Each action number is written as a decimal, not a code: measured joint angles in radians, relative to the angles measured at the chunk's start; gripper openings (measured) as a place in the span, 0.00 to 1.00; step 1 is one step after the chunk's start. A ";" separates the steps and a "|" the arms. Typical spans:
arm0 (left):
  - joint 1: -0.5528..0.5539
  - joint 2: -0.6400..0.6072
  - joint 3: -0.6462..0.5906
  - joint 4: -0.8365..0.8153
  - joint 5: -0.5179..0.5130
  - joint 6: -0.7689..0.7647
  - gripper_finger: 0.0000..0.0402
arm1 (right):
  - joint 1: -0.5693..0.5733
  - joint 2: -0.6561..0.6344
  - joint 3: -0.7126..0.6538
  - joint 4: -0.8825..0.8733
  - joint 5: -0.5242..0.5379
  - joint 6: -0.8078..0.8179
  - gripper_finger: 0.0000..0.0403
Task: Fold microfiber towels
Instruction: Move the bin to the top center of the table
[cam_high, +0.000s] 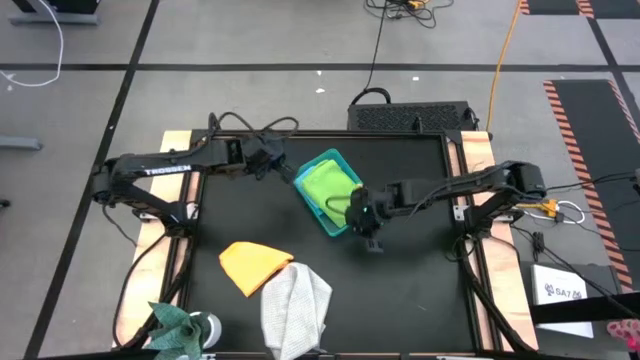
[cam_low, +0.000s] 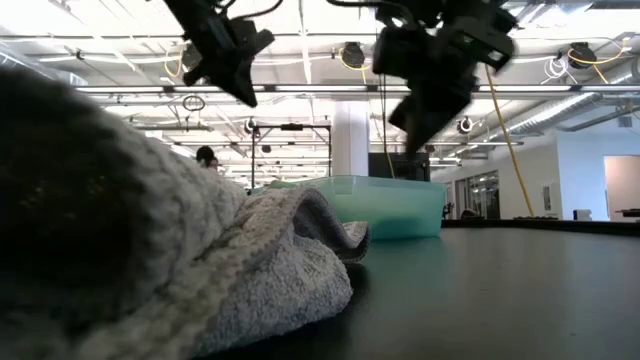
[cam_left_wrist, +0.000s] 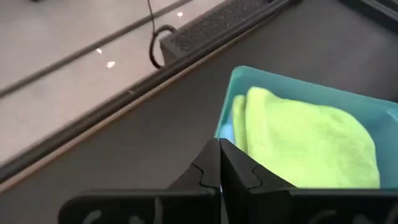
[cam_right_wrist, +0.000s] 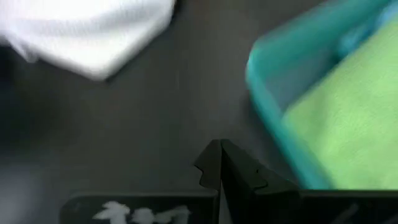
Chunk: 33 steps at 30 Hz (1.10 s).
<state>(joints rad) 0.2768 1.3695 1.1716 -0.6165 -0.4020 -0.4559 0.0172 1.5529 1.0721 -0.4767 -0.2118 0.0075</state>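
Grey tiled floor with dark seams runs all around the desk (cam_high: 420, 290), which has a black top and pale wooden strips down both sides. So, containers first: a teal plastic bin (cam_high: 311, 166) sits tilted near the middle-back of the desk, and a lime green towel (cam_high: 328, 186) lies folded inside it, filling most of it. In the left wrist view a sliver of light blue shows between that towel and the bin wall, but I can't tell what it is.

The left gripper (cam_high: 281, 172) hangs above the bin's back-left corner, fingers pressed together, holding nothing. The right gripper (cam_high: 373, 244) hangs just off the bin's front-right corner, over bare desk, also closed and empty.

Other towels: an orange-yellow towel (cam_high: 254, 265) lies folded on the front-left part of the desk, and a light grey towel (cam_high: 296, 309) lies rumpled just beside it, touching its corner and reaching the front edge. A teal towel (cam_high: 176, 325) sits bunched at the front-left corner, on the wooden strip.

Open room: the whole right-front part of the desk is bare black surface, and the strip behind the bin too.
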 joint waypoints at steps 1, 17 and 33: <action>0.000 0.000 0.017 -0.005 -0.004 0.008 0.00 | 0.013 0.007 0.000 -0.018 0.007 0.017 0.00; 0.000 -0.005 0.044 -0.150 -0.009 0.024 0.00 | 0.000 0.016 -0.250 0.211 0.285 0.215 0.00; 0.000 -0.005 0.044 -0.147 -0.009 -0.010 0.00 | -0.282 0.016 -0.308 0.475 0.446 0.027 0.00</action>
<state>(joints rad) 0.2764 1.3647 1.2156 -0.7635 -0.4114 -0.4657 -0.2647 1.5688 0.7643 -0.0012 0.2346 0.0342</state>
